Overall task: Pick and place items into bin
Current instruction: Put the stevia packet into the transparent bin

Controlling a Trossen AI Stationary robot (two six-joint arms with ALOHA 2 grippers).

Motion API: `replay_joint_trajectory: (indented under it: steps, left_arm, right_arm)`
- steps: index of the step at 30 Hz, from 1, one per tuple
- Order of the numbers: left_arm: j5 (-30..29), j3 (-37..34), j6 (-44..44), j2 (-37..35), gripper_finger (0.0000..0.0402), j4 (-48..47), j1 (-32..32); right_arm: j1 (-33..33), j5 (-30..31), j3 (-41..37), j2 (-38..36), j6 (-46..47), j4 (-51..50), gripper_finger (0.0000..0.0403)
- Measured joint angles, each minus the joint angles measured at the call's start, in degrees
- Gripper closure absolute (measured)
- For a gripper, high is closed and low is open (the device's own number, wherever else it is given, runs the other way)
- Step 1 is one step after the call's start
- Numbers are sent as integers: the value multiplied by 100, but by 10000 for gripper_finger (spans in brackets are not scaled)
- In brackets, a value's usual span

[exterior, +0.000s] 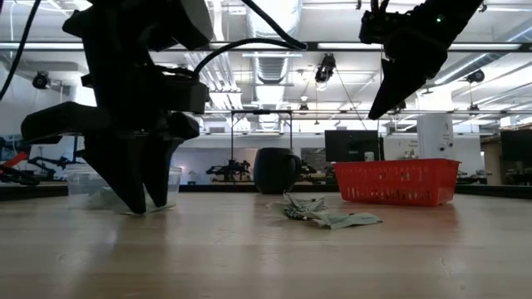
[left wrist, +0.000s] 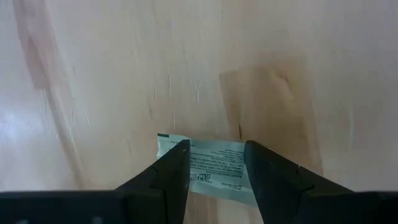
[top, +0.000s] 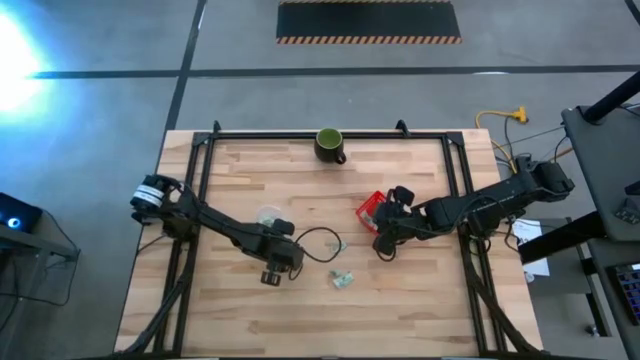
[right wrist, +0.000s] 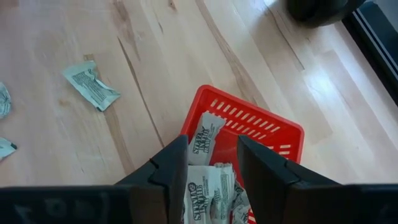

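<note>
Down at the left gripper (left wrist: 216,148): spread, not yet pinching, tips low on the wooden table (left wrist: 93,74). Right between the two fingers, a flat packet (left wrist: 214,169), still lying on the wood. Set crosswise, its long way going from one finger to the other, with one corner poking out past a finger. Probably a squeeze along the long way, then, so likely to bend or crumple the paper. Maybe fine for such a soft thing, but best done slowly, with a gentle lift.

Farther out, near the middle of the table, more loose packets (top: 342,280), closer to this gripper than to the other one. Beyond those, toward the right side, the red bin (exterior: 397,184), well apart from the left gripper. So, after the lift: up, then across to the right.

Over there, hanging above the bin, the right gripper (right wrist: 212,146). Spread too, holding nothing in sight, with several packets already inside the bin below. Far back by the table edge, a dark mug (top: 330,145), not part of the job.
</note>
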Motion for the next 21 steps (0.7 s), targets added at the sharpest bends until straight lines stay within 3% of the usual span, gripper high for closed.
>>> replay_joint_trajectory:
  steps: [9, 17, 21]
  left_arm:
    - [156, 246, 11, -26, 262, 698, -2]
    - [150, 524, -505, -115, 262, 417, -2]
    - [147, 533, -72, -114, 262, -121, -2]
  right_arm:
    - [0, -2, -2, 0, 4, 38, 277]
    - [0, -6, -4, 0, 1, 38, 278]
    - [0, -4, -4, 0, -10, 40, 275]
